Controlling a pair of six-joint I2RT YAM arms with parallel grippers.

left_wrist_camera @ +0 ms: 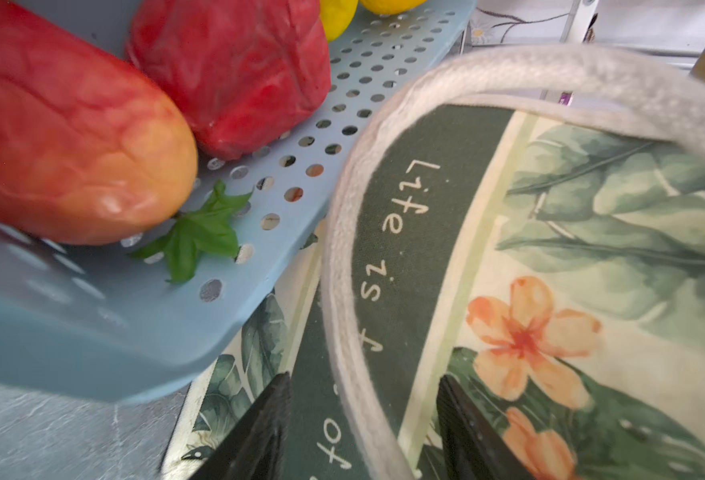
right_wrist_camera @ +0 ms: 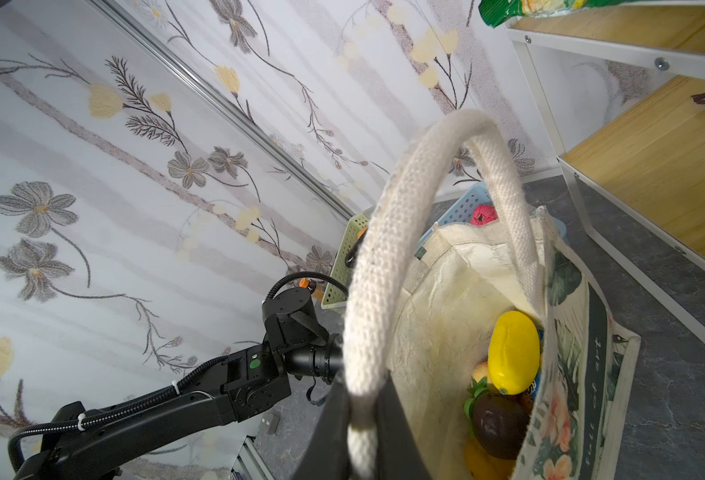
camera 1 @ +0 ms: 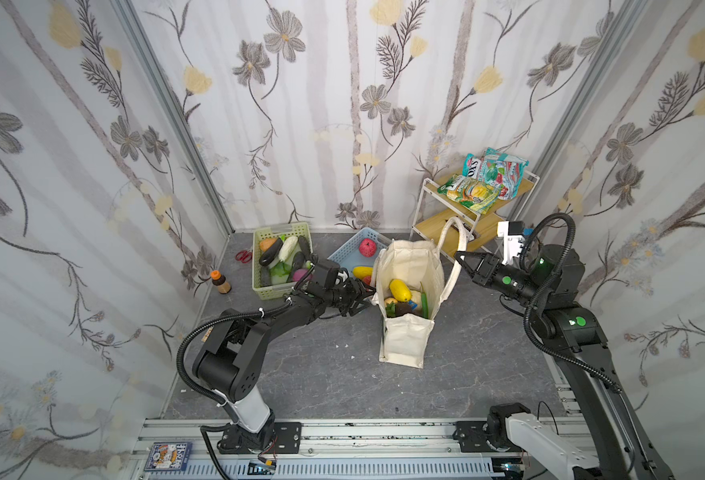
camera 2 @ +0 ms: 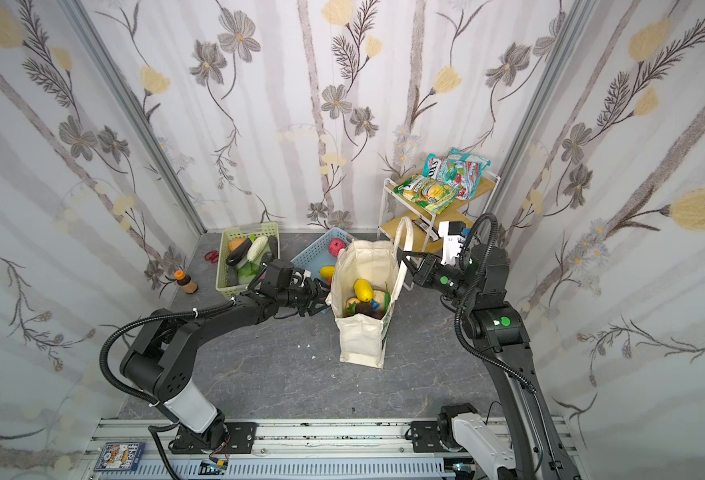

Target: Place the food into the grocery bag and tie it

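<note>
The cream grocery bag (camera 1: 404, 336) (camera 2: 361, 336) stands upright and open in the middle of the floor. Inside lie a yellow fruit (camera 1: 400, 290) (right_wrist_camera: 513, 357), a dark purple one (right_wrist_camera: 498, 422) and other food. My right gripper (camera 1: 460, 254) (right_wrist_camera: 361, 419) is shut on the bag's right handle (camera 1: 450, 237) (right_wrist_camera: 388, 249) and holds the loop up. My left gripper (camera 1: 363, 297) (left_wrist_camera: 365, 376) is at the bag's left side. It is open, with the other handle (left_wrist_camera: 338, 291) lying between its fingers against the printed cloth.
A blue basket (camera 1: 348, 249) behind the bag holds red fruits (left_wrist_camera: 234, 70) and a yellow one (camera 1: 362, 272). A green basket (camera 1: 261, 286) holds vegetables. Snack packets (camera 1: 483, 183) lie on a white shelf (camera 1: 479, 220). A bottle (camera 1: 220, 282) and red scissors (camera 1: 242, 255) are at the left wall.
</note>
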